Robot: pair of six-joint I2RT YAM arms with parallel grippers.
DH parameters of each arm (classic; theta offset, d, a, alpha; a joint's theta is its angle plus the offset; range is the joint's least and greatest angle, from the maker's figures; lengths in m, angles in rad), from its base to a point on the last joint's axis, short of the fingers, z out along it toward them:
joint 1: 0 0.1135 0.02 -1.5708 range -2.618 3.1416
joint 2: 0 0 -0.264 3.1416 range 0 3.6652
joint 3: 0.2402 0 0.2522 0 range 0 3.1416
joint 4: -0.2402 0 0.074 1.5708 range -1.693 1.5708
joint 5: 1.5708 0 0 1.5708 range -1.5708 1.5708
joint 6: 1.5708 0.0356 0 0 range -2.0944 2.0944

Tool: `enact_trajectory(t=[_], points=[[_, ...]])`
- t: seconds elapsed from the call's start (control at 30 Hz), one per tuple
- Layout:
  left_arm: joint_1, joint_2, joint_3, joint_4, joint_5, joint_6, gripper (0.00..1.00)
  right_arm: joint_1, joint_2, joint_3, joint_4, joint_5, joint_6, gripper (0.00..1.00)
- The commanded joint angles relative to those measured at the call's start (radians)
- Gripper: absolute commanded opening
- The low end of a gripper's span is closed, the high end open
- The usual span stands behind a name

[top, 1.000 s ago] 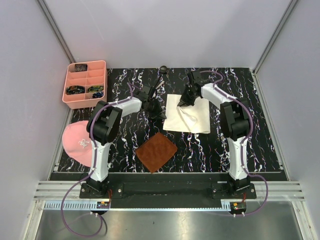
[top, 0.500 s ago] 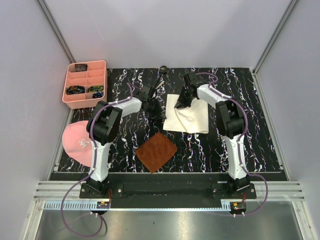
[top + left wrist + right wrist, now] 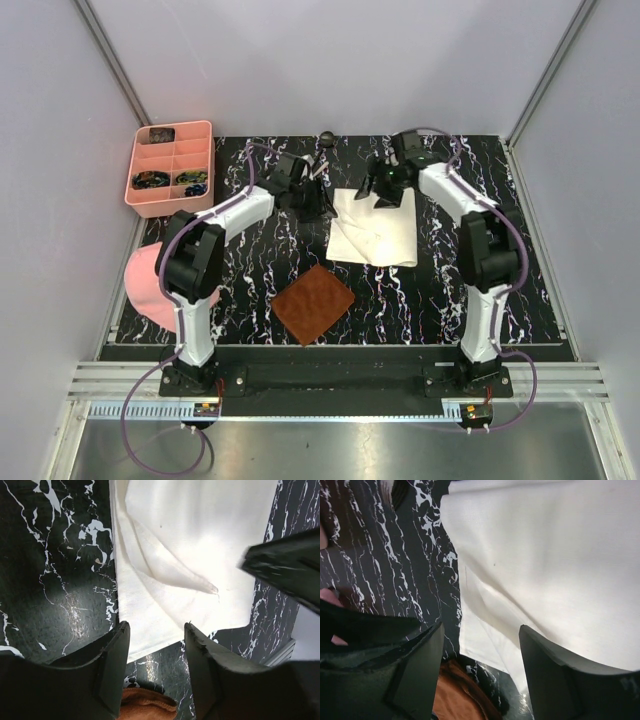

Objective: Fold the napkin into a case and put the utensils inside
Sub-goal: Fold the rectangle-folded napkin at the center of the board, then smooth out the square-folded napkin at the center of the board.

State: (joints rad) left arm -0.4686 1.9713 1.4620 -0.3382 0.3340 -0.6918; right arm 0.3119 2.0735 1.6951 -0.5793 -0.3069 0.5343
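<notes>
The cream-white napkin (image 3: 375, 228) lies folded on the black marbled table, with loose overlapping layers and a crease running across it (image 3: 190, 545) (image 3: 550, 565). My left gripper (image 3: 312, 198) hovers just off its far-left corner, open with nothing between the fingers (image 3: 156, 630). My right gripper (image 3: 383, 188) hangs over the napkin's far edge, also open and empty (image 3: 481, 630). A dark spoon (image 3: 326, 139) with a round bowl lies at the far edge of the table behind the left gripper. I cannot pick out the fork.
A brown textured mat (image 3: 313, 303) lies in front of the napkin, nearer the arm bases. A pink compartment tray (image 3: 170, 195) with small items sits at the far left. A pink cap (image 3: 145, 280) rests by the left arm.
Both grippers have opened and lifted up from the table. The napkin has been let go and lies folded on the table.
</notes>
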Motion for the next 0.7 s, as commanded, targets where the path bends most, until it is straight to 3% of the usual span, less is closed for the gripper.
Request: enact_trajectory(t=[0.0, 0.13, 0.2, 0.37, 0.43, 0.53, 0.67], points=[[-0.005, 0.006, 0.076, -0.037, 0.023, 0.101, 0.52, -0.056, -0.153, -0.122, -0.007, -0.038, -0.126, 0.71], [-0.027, 0.046, 0.17, -0.096, 0.039, 0.147, 0.53, -0.073, -0.205, -0.253, 0.034, -0.049, -0.157, 0.7], [-0.036, 0.044, 0.175, -0.107, 0.024, 0.14, 0.5, -0.073, -0.208, -0.311, 0.099, -0.069, -0.152, 0.64], [-0.045, -0.009, 0.077, -0.114, -0.052, 0.109, 0.29, -0.073, -0.21, -0.368, 0.159, -0.113, -0.143, 0.51], [-0.047, -0.014, 0.037, -0.113, -0.064, 0.11, 0.25, -0.073, -0.219, -0.408, 0.191, -0.118, -0.142, 0.46], [-0.045, -0.017, -0.003, -0.111, -0.062, 0.1, 0.18, -0.073, -0.22, -0.462, 0.263, -0.194, -0.103, 0.49], [-0.045, -0.051, -0.043, -0.09, -0.062, 0.095, 0.18, -0.071, -0.22, -0.56, 0.419, -0.302, -0.004, 0.63]])
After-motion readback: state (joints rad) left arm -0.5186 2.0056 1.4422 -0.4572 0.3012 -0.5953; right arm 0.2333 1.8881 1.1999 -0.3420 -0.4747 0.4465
